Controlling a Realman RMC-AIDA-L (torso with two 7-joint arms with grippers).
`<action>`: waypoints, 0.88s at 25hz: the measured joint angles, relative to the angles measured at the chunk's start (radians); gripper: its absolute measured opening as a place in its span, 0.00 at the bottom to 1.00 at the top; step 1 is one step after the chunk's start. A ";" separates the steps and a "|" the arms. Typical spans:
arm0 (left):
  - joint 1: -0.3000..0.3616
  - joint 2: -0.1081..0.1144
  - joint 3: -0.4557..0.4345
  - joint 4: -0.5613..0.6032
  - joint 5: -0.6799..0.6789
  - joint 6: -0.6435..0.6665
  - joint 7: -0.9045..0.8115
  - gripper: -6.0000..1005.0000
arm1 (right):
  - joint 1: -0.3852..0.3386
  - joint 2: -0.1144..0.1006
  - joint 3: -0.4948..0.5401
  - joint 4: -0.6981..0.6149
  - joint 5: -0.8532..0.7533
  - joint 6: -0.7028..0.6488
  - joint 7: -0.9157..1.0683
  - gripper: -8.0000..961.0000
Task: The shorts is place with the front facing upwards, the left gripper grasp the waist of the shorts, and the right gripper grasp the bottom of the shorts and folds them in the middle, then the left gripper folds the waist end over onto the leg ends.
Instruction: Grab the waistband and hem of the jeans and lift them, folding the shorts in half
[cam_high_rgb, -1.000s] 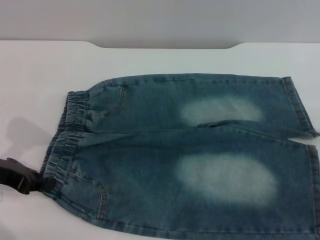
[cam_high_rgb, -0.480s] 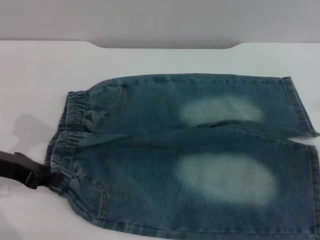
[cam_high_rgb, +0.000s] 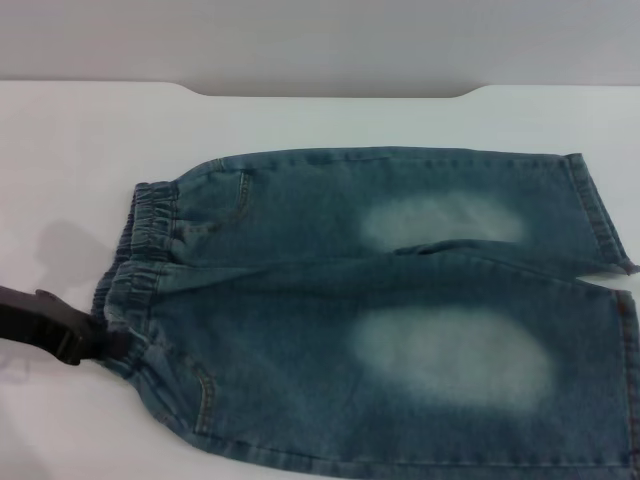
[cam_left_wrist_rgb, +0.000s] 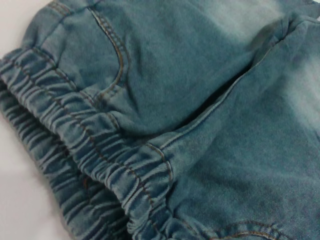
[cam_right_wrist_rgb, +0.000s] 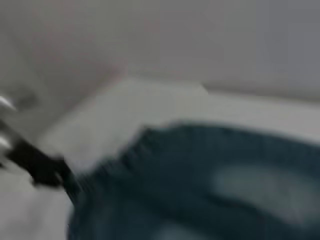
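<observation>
The blue denim shorts lie front up on the white table, with pale faded patches on both legs. The gathered waist points to the left and the leg hems to the right. My left gripper is at the near corner of the waist, shut on the elastic band and holding it a little off the table. The left wrist view shows the waistband and a front pocket seam close up. In the blurred right wrist view the shorts and the distant left gripper appear. The right gripper itself is out of view.
The white table runs out to the left of and behind the shorts. Its far edge meets a grey wall with a shallow notch. The shorts reach the near and right borders of the head view.
My left gripper has moved up and inward along the table with the near waist corner in it. That corner has bunched and lifted; the legs have stayed in place.
</observation>
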 joint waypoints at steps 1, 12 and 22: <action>-0.003 0.000 0.000 0.000 0.000 0.000 0.000 0.07 | 0.000 0.002 -0.010 -0.023 -0.050 -0.012 0.003 0.56; -0.034 0.000 0.000 0.000 0.000 0.004 -0.006 0.07 | -0.042 0.067 -0.302 -0.118 -0.396 -0.025 0.015 0.56; -0.047 -0.001 0.002 -0.004 0.001 0.000 0.000 0.07 | -0.035 0.069 -0.389 0.026 -0.451 -0.005 0.004 0.56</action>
